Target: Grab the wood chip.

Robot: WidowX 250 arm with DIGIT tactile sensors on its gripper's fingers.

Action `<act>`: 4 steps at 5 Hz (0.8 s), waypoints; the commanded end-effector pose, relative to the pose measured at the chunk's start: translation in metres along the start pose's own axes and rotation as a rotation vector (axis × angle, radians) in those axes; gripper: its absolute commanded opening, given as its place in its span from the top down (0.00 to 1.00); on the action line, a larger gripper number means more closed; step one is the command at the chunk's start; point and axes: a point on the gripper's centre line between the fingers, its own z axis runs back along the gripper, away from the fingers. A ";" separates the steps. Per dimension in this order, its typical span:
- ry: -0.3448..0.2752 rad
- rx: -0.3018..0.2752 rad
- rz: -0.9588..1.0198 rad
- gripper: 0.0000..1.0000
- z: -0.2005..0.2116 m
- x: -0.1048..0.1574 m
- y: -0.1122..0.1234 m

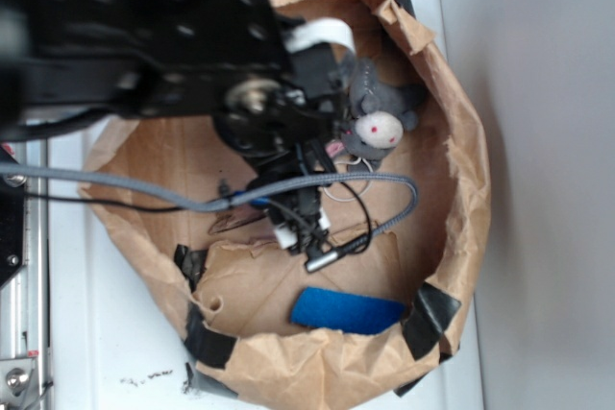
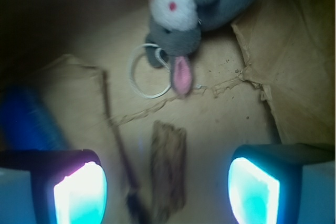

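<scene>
- Wood chip [image 2: 169, 169] lies flat on the brown paper floor, right between your two glowing fingers [image 2: 79, 195] in the wrist view.
- Your gripper [image 2: 167, 192] is wide apart, with one finger at 8 o'clock and the other at 4 o'clock of the picture. Neither finger touches the chip.
- The chip is long and thin. It points from 12 o'clock to 6 o'clock, and its far end looks rough.
- A thin dark stick [image 2: 118, 150] lies just beside the chip, on its 9 o'clock side.
- The grey plush toy [image 2: 181, 14] sits at 12 o'clock from the chip, well apart from it. Its pink ear hangs toward the chip.
- A white ring [image 2: 137, 80] lies on the paper next to the toy.
- The blue sponge [image 2: 29, 116] is at 9 o'clock, a bit blurry.
- In the outside view, your black arm [image 1: 144, 36] reaches down into the paper bag [image 1: 461, 141]. You cannot see the chip there, because the arm and its wires hide it.
- There the sponge lies at 6 o'clock in the bag, and the toy at 1 o'clock.
</scene>
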 end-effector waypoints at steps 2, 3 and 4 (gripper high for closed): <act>-0.162 0.132 -0.043 0.00 -0.045 -0.004 -0.026; -0.185 0.122 -0.107 0.00 -0.054 -0.017 -0.019; -0.189 0.145 -0.118 0.00 -0.060 -0.023 -0.016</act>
